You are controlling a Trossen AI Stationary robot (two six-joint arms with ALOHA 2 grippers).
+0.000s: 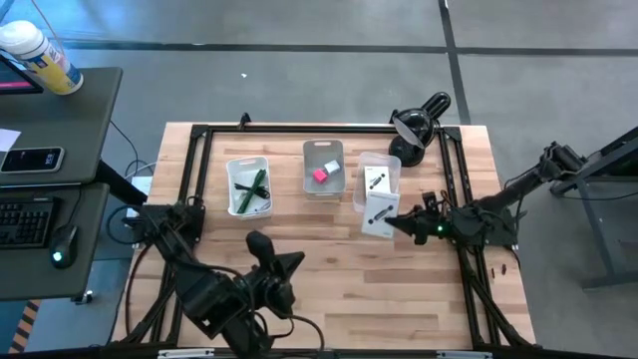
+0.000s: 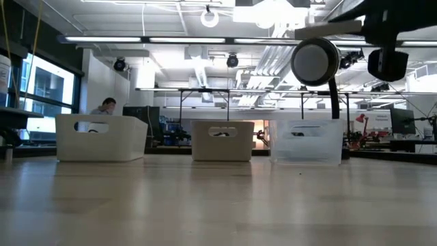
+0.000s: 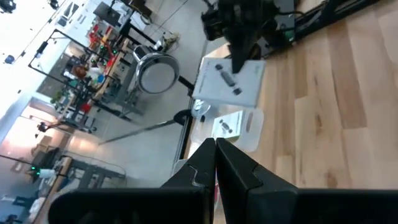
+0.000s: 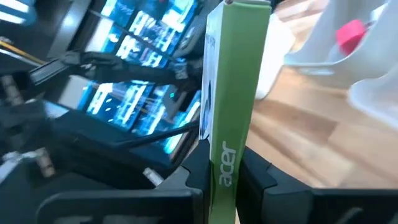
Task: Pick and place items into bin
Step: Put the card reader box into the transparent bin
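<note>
Fingers [image 4: 186,177] on green-edged box [image 4: 239,81]

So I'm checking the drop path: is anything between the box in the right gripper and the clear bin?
Nothing visible: the right gripper holds the white box at the clear bin edge.

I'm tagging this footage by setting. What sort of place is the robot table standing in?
Probably a robotics lab or open workshop. The wooden table stands on a bare concrete floor, a desk with a keyboard sits beside it, and the low view shows exposed ceiling ducts and equipment-crowded benches behind.
</note>
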